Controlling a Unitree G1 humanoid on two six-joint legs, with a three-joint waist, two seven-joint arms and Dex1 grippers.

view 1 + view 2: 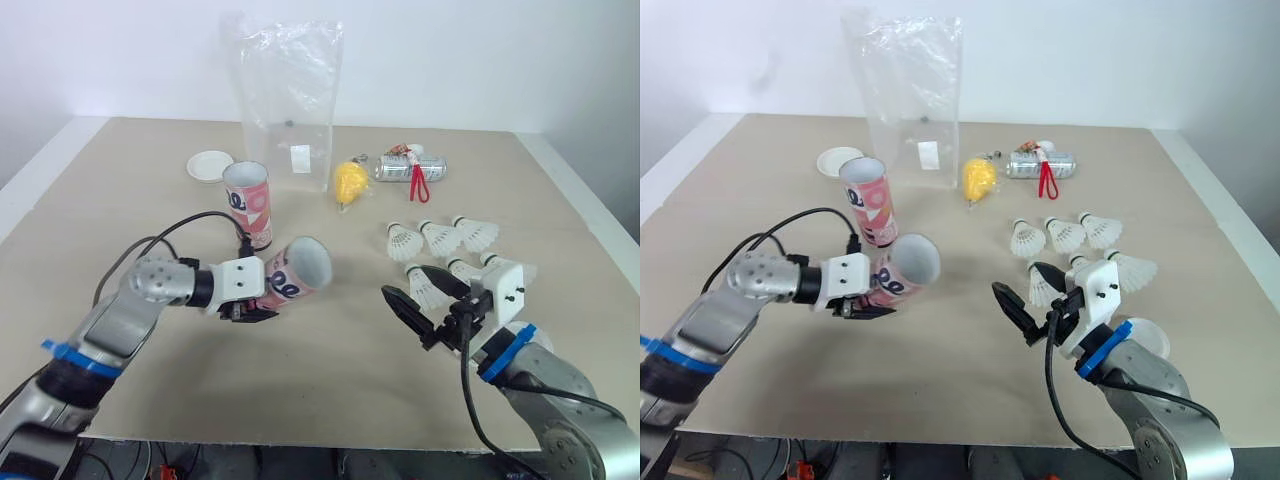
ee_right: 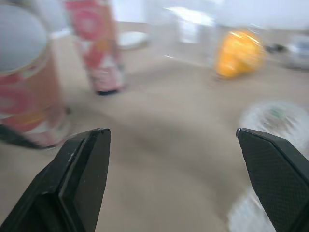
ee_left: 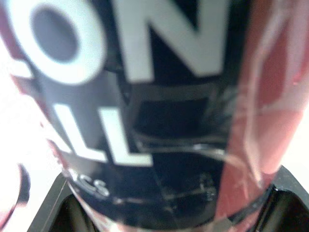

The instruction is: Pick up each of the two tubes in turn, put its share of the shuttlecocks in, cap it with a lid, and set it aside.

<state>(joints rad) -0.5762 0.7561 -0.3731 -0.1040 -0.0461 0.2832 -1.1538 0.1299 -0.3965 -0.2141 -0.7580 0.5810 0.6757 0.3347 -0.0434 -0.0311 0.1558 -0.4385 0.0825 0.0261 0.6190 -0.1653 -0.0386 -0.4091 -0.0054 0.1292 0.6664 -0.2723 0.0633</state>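
On the beige table (image 1: 330, 390) a clear plastic bag (image 1: 288, 100) stands upright at the back, apparently empty. The left gripper (image 1: 258, 308) is clamped around the lower body of a pink tube (image 1: 298, 272), which it holds tilted just above the tabletop. The tube's open mouth faces the right gripper (image 1: 408, 282), whose fingers are spread wide with nothing between them. That tube looks empty; the second tube (image 1: 248, 203) stands open behind it (contents hidden). Both are probably light, stiff and glossy, so a mid-body grip suits them. Loose shuttlecocks (image 1: 404, 241) lie right of centre. They are featherlight with crushable skirts and best pinched at the cork. A white lid (image 1: 210, 165) lies left of the bag.
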